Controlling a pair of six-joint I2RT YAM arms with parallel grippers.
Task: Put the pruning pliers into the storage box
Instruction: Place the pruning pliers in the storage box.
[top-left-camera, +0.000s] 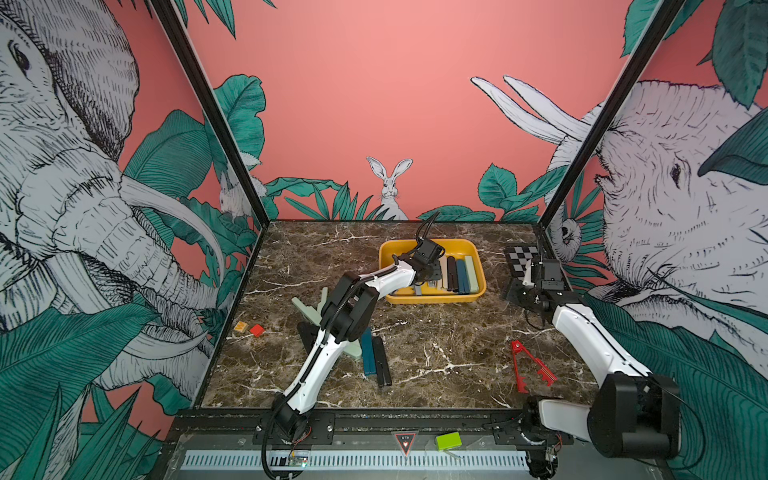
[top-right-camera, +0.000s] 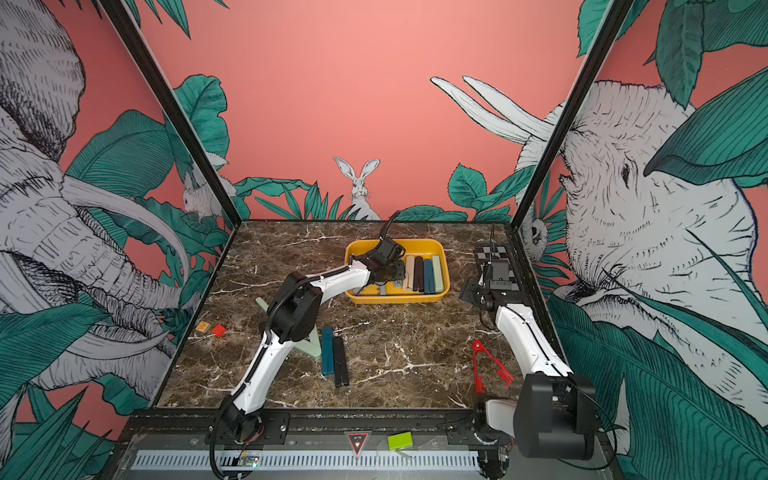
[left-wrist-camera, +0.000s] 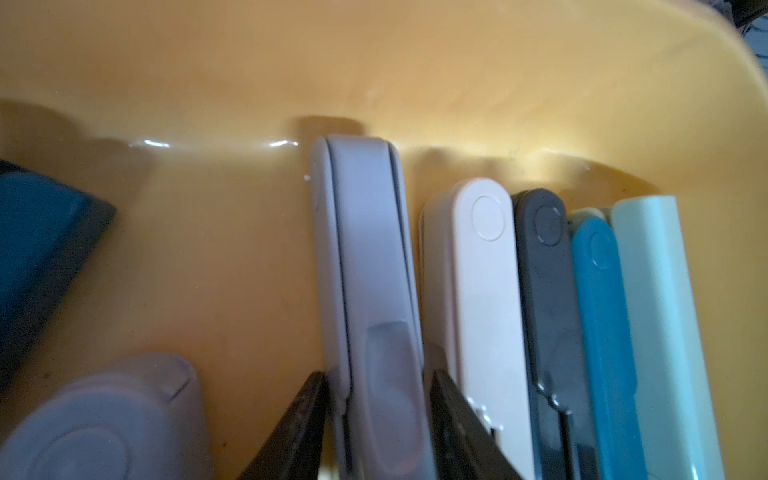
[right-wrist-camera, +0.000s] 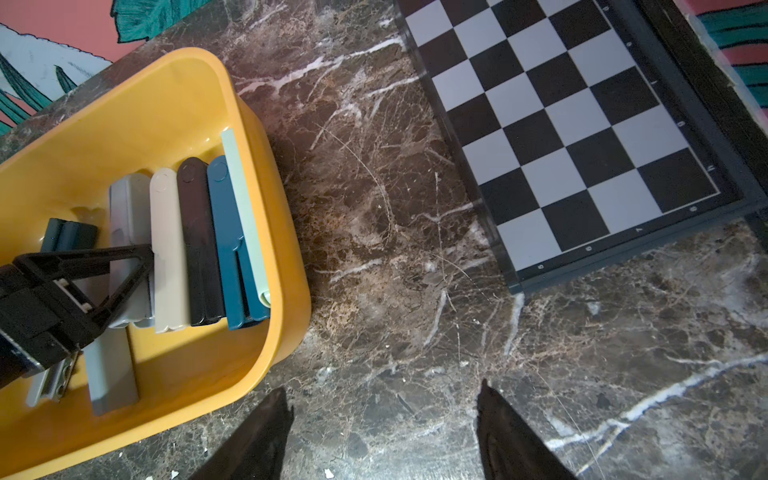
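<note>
The yellow storage box (top-left-camera: 432, 298) (right-wrist-camera: 249, 124) sits at the back middle of the table. My left gripper (top-left-camera: 430, 274) (left-wrist-camera: 377, 374) is down inside it, part open around a grey pruning pliers (left-wrist-camera: 365, 249) that stands on edge on the box floor. Beside it lie beige (left-wrist-camera: 482, 270), black (left-wrist-camera: 544, 270), teal (left-wrist-camera: 598, 291) and mint (left-wrist-camera: 652, 291) pliers in a row. On the table lie teal (top-left-camera: 367, 353), black (top-left-camera: 381, 361), mint (top-left-camera: 307, 309) and thin red (top-left-camera: 525, 365) pliers. My right gripper (right-wrist-camera: 383, 388) hangs open over bare marble right of the box.
A chequered board (top-left-camera: 521, 257) (right-wrist-camera: 561, 124) lies at the back right, just behind the right gripper. Small orange (top-left-camera: 241, 327) and red (top-left-camera: 257, 330) blocks sit by the left wall. Another grey pliers (right-wrist-camera: 112, 374) lies in the box's near part.
</note>
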